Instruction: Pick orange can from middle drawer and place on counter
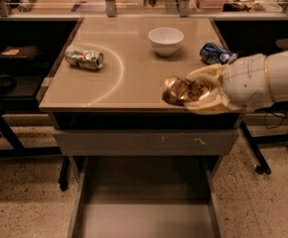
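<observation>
The orange can [183, 90] is shiny orange-copper with pale and dark label marks. It lies on its side in my gripper [198, 90], whose cream fingers close around it from above and below. The arm comes in from the right. The can hangs over the front right part of the beige counter [119, 78], clearly above its surface. The middle drawer [141, 202] stands pulled open below, a grey tray with low side walls and a bare floor.
A green-silver can [84, 57] lies on the counter's left. A white bowl [166, 40] stands at the back centre. A blue can [214, 53] lies at the back right, close behind my gripper. A grey drawer front [146, 142] with white scratches sits under the counter.
</observation>
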Robot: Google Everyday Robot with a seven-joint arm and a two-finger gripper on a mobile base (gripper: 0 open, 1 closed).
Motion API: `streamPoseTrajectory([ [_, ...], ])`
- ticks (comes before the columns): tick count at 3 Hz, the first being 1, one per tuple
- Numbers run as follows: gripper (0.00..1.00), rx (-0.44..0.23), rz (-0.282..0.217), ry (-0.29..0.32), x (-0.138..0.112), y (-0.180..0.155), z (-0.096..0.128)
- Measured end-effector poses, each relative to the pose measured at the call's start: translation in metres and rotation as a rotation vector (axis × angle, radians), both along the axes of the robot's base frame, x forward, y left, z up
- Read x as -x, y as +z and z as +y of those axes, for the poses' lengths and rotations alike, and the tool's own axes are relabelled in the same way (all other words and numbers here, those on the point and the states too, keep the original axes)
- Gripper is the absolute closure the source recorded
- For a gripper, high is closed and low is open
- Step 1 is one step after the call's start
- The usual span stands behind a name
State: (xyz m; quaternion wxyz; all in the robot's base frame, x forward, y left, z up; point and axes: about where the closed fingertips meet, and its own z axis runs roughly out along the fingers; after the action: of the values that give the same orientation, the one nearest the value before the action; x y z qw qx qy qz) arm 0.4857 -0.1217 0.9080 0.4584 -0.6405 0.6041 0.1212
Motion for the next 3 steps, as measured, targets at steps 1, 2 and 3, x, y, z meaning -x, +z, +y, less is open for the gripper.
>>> streamPoseTrajectory([
  [1,1.00,-0.010,-0.056,0.000,-0.009,0.031,-0.001],
  [2,1.00,-0.014,-0.064,0.017,-0.012,0.033,0.002],
  [3,1.00,-0.050,-0.070,0.097,-0.033,0.042,0.016],
])
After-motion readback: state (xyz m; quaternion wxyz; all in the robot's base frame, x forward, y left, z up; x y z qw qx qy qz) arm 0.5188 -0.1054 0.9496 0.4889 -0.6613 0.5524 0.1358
